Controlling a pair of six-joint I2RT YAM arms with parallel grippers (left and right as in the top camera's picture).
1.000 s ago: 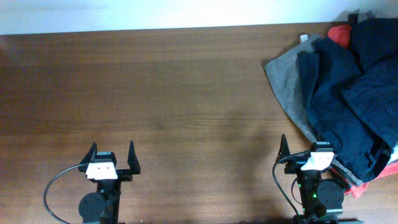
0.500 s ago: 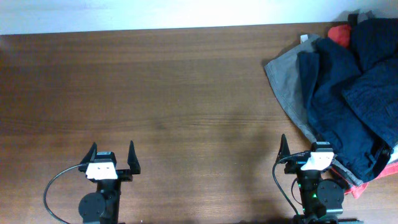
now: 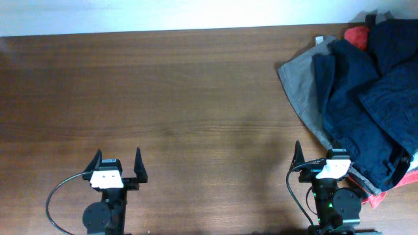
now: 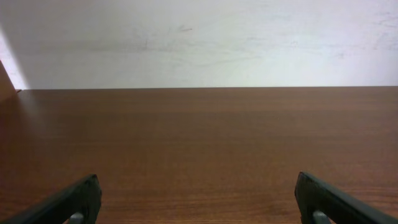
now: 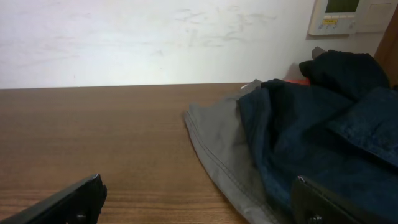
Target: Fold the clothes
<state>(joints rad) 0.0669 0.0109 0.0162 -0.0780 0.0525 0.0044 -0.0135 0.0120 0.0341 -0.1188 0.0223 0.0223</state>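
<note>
Nothing is shifting since the earlier overhead view: both arms are staying parked at the near edge and the pile is lying as it was.

The left hand (image 3: 118, 156) is resting at the near left with its fingers spread wide and nothing between them. Its wrist view (image 4: 198, 186) is showing only bare table (image 3: 196, 98) running out to a pale wall (image 4: 199, 37).

The right hand (image 3: 319, 156) is sitting at the near right, also spread wide and empty. Its right finger is lying just beside the near edge of the clothes; whether it is touching the cloth I cannot tell.

Beyond the right hand, the pile is occupying the right side of the table, from near to far. Dark navy shorts (image 3: 366, 104) are lying crumpled on top. Grey shorts (image 3: 297, 85) are spreading out from under their left side onto the wood. A red-orange piece (image 3: 356, 34) is peeking out at the far end, and more red-orange is showing at the near right edge.
</note>
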